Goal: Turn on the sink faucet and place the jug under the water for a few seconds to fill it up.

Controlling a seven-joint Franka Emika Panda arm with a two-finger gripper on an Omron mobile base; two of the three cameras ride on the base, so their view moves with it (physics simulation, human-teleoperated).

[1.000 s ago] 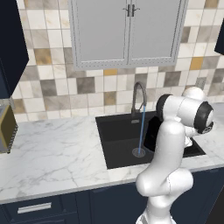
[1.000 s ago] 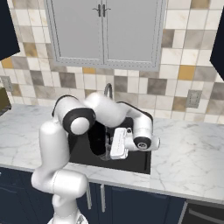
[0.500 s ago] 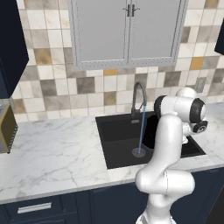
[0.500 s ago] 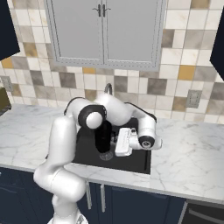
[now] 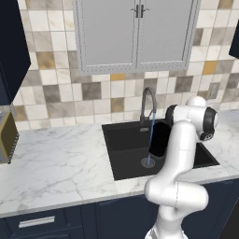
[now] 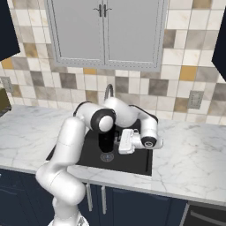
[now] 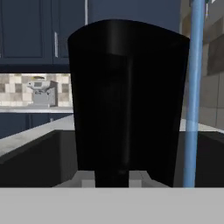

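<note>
Water [image 5: 151, 137], a thin straight bright-blue stream, runs from the tall grey metal gooseneck faucet [image 5: 147, 103] at centre frame into the rectangular black sink [image 5: 124, 141], so the faucet step looks done. The hand [image 7: 112, 178] pinches the matte black cylindrical jug [image 7: 127, 103] by its handle, held over the basin just beside the stream at right of the hand view. Filling remains: next, slide the jug's mouth sideways under the stream and hold.
</note>
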